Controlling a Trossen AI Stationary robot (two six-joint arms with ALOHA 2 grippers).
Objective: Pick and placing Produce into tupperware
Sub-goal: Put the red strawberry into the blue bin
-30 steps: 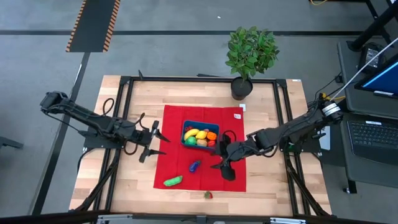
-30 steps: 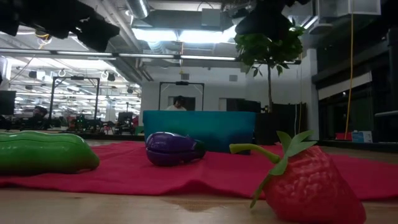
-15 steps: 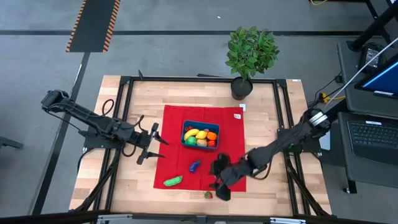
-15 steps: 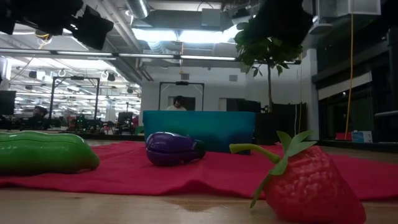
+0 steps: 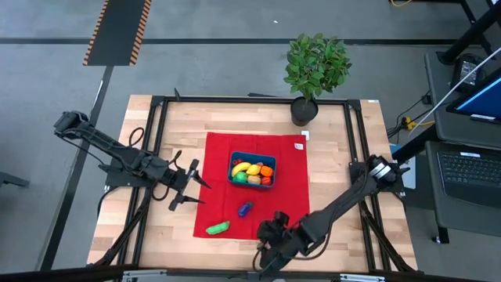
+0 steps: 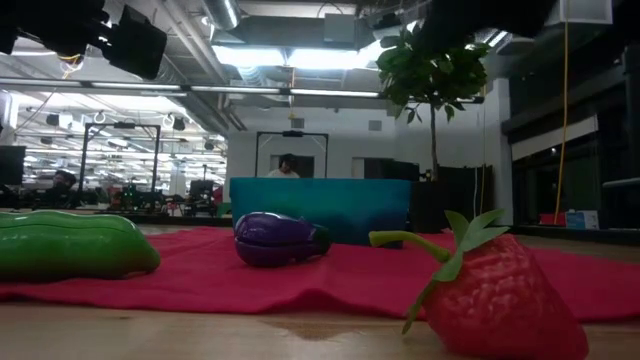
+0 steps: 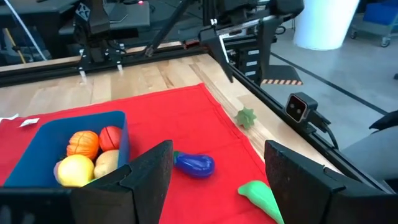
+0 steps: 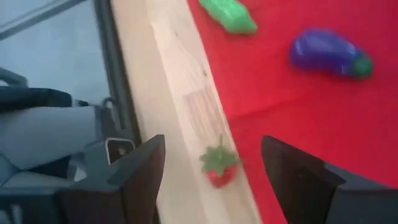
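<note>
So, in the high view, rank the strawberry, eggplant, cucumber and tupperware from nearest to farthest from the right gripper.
1. Strawberry, on bare wood just off the cloth's front edge, by the right gripper.
2. Eggplant, mid-cloth.
3. Cucumber, the cloth's front left: close to the eggplant's rank.
4. Tupperware, farthest back.

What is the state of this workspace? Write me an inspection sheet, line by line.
Surface: wooden table with a red cloth spread in its middle.
Job's things: blue tupperware on the cloth, holding several yellow, orange and red produce pieces. Purple eggplant and green cucumber lie loose on the cloth; strawberry sits on the wood at the cloth's edge.
Clutter: potted plant at the table's far edge.
Grippers: left gripper waits at the cloth's left edge, jaws open, empty. Right gripper hovers over the strawberry, jaws open, empty.
Cables: black cables along the left arm.
Surroundings: desk with keyboard on the right; a person far behind.
</note>
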